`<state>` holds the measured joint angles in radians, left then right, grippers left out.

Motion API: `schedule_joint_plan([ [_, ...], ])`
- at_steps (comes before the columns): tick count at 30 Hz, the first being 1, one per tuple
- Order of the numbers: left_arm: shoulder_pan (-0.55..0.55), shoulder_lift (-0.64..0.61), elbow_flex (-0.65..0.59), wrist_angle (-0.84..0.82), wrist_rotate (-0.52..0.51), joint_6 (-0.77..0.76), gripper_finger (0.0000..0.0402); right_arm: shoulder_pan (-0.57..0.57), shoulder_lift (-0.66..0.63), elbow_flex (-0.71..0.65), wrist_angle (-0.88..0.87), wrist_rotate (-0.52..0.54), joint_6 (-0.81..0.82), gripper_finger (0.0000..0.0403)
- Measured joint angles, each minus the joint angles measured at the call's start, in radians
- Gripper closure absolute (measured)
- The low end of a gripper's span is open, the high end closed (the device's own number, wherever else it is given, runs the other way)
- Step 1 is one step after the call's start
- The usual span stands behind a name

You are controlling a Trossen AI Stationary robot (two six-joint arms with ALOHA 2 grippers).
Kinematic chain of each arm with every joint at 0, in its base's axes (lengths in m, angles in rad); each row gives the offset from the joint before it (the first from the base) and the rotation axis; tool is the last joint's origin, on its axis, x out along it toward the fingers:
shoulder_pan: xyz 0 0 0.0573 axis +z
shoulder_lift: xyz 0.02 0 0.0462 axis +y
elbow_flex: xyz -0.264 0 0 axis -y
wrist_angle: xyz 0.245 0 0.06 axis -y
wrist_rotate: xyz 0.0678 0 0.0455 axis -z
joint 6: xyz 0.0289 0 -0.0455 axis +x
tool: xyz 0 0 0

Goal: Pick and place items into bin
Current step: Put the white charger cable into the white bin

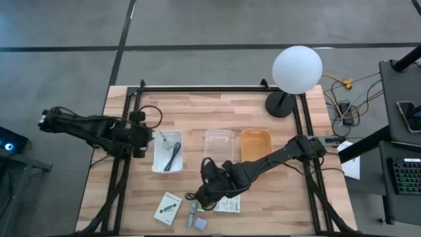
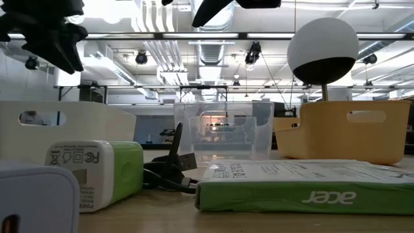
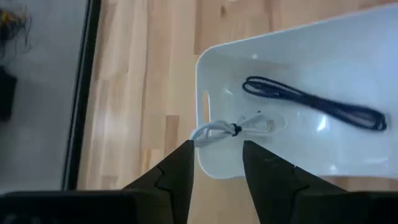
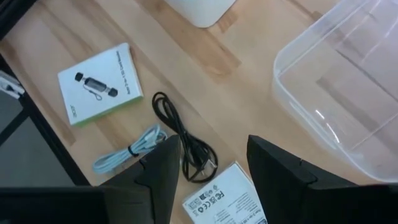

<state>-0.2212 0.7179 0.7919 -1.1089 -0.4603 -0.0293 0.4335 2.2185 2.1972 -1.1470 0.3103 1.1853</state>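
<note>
Table [image 1: 197, 105] holds 3 bins in a row: white bin [image 1: 176, 139] on the left, clear bin [image 1: 218, 135] in the middle, orange bin [image 1: 256, 135] on the right. White bin already holds a long black cable [image 3: 314, 102] and a bundled white cable [image 3: 233, 129]; the other 2 bins look bare.

Left gripper [image 3: 216, 163] hangs at the far left corner of the white bin, fingers apart, nothing between them; white cable lies in the bin just below the gap.

Right gripper [image 4: 212, 163] hovers over the loose items at the front of the table, fingers apart and holding nothing. Under it: coiled black cable [image 4: 183, 138], touching the white printed packet [image 4: 227, 196]. Beside that, a pale bundled cable [image 4: 127, 151] and a green-edged card [image 4: 102, 79] on bare wood. White-and-green charger block [image 2: 97, 173] sits near the front edge.

Step looks like the left arm moving at the white cable in the white bin while the right arm stands still.

Risks:
- Coil overlaps the packet edge, so a pinch may drag the packet along or catch only 1 loop.
- Loose loops could sag in transit and snag the clear bin's rim.
- Pale cable lies close by; an off-centre descent could nudge it.
</note>
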Motion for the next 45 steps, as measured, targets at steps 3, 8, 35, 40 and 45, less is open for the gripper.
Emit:
schedule_joint_plan([
  [3, 0.033, 0.007, -0.009, 0.001, 0.043, 0.069, 0.028, 0.0, 0.0, -0.001, 0.001, 0.0, -0.016, 0.0232],
  [8, 0.135, 0.09, -0.013, 0.02, 0.089, 0.24, 0.028, -0.004, 0.0, -0.001, 0.001, 0.002, -0.03, 0.0232],
  [35, 0.436, 0.408, 0.043, 0.055, 0.34, 0.538, 0.0314, -0.005, 0.001, -0.001, 0.0, 0.003, -0.019, 0.0232],
  [40, 0.436, 0.403, 0.044, 0.051, 0.34, 0.535, 0.0386, -0.005, 0.001, -0.001, -0.001, 0.003, -0.019, 0.0232],
  [45, 0.435, 0.38, 0.044, 0.044, 0.355, 0.491, 0.0399, -0.005, 0.001, -0.003, -0.001, 0.003, -0.019, 0.0232],
])
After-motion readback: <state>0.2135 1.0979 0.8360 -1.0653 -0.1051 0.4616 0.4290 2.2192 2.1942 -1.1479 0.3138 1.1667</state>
